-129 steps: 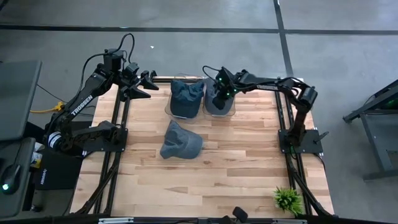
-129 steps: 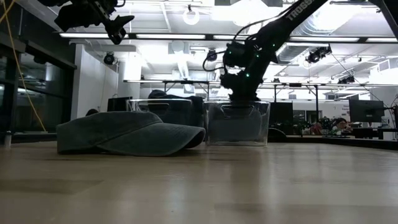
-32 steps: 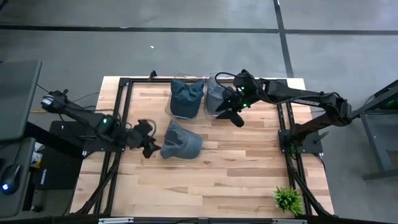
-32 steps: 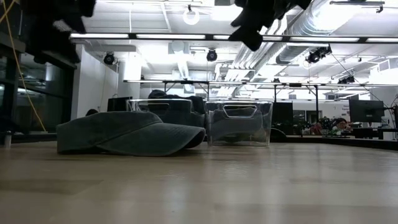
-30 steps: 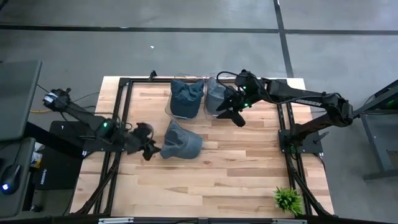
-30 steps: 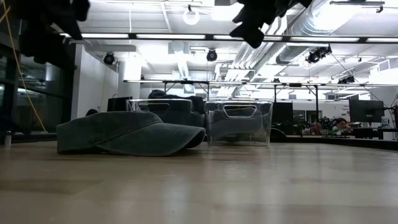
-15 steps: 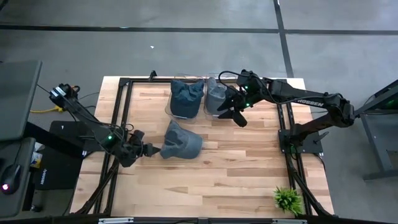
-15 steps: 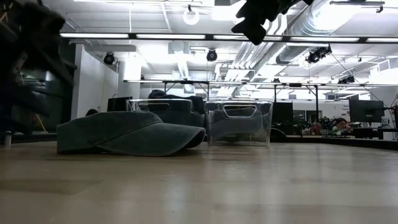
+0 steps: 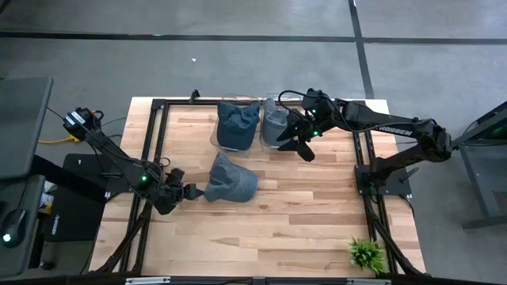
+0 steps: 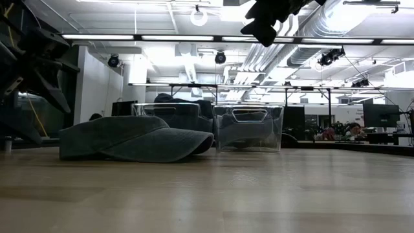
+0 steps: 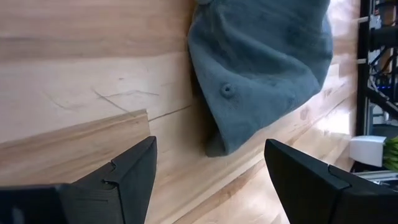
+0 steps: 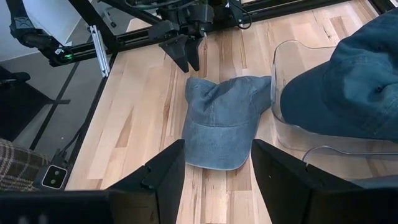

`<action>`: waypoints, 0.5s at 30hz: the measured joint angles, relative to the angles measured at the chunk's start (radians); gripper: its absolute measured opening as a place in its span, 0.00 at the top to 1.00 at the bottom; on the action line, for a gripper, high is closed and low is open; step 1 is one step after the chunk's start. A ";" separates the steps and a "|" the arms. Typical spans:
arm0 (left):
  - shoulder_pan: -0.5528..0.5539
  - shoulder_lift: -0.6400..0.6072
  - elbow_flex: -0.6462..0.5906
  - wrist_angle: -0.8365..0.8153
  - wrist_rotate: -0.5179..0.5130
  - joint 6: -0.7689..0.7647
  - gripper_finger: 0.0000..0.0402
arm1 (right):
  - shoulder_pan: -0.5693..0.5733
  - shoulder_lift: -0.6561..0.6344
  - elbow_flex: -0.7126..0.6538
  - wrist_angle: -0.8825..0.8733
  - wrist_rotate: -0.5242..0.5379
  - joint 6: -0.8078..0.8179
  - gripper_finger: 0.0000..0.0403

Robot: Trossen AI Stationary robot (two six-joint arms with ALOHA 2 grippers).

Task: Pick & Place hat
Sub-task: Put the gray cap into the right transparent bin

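While two hats already sit in the clear bins (image 9: 277, 142) at the far edge of the desk (image 9: 261, 229), a third hat (image 9: 230, 180) lies loose on the wood near the middle, just in front of those bins, crown up with its brim flat on the surface. The left claw (image 9: 187, 192) is down low just beside the hat's crown end, close to it but not visibly touching, with its fingers (image 11: 134, 171) spread apart and nothing between them; the wrist view looks across bare wood at the hat's edge and top button. The right claw (image 9: 303, 147) hangs above the desk near the right-hand bin, likewise spread and empty, and appears to be waiting. Judging by its slumped, creased look, the hat is soft cloth, light and limp, so it will likely fold and droop once lifted rather than keep its shape; only the brim looks at all stiff. It should not slip much, since fabric bunches readily under a pinch, and there is nothing fragile about it. A sensible hold would be a pinch of the crown's rim or a gathered fold of cloth at the near edge, with one finger slid under the hem. Taking too little cloth risks the hat pulling free, and a dangling brim could catch on a bin wall when it is set down.
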 joint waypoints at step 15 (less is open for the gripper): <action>0.000 0.282 0.000 0.267 -0.079 -0.052 0.32 | 0.000 0.000 0.000 0.008 0.000 -0.008 0.56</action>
